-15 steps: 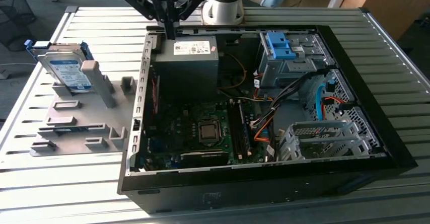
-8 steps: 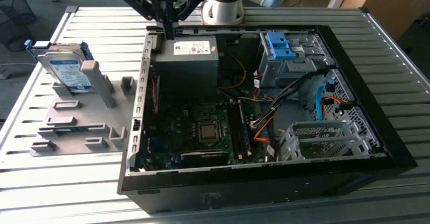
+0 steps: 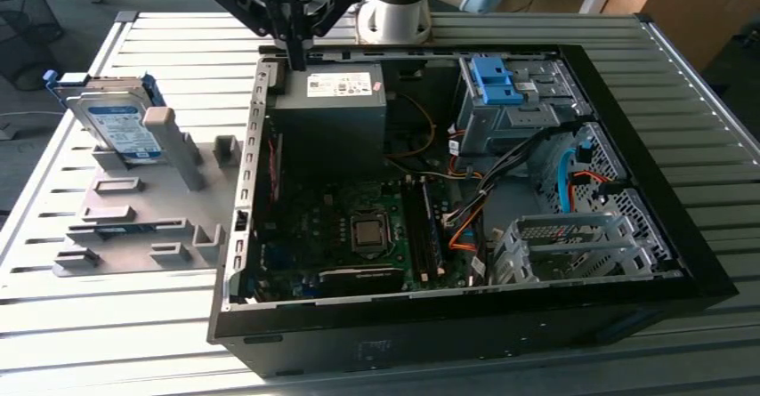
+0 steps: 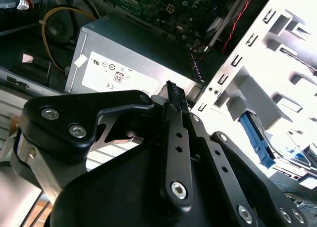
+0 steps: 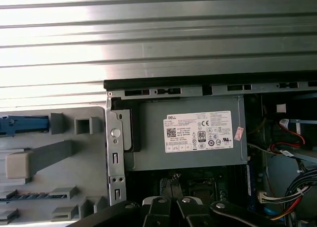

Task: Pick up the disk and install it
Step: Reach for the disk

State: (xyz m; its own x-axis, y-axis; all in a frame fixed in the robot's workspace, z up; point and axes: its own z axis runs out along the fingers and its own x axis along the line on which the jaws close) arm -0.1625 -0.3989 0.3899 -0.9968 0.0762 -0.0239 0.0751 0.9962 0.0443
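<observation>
At the exterior view's left, the disk point(image 3: 116, 122) stands propped on edge, tilted, at the far end of a grey rack point(image 3: 142, 209) that lies on the slatted bench point(image 3: 107, 325). Just beside the rack is an open case point(image 3: 475, 343). The hand point(image 3: 295, 58) hangs over the case's far rim, above the far left corner of the power supply point(image 3: 338, 111), well apart from the disk. Its fingers are together with nothing between them, as both wrist views also show point(image 4: 171, 88) point(image 5: 169, 180). Further right, a blue bracket point(image 3: 493, 80) sits in the drive bay, and a grey cage point(image 3: 570, 245) stands in the case's near right corner.
</observation>
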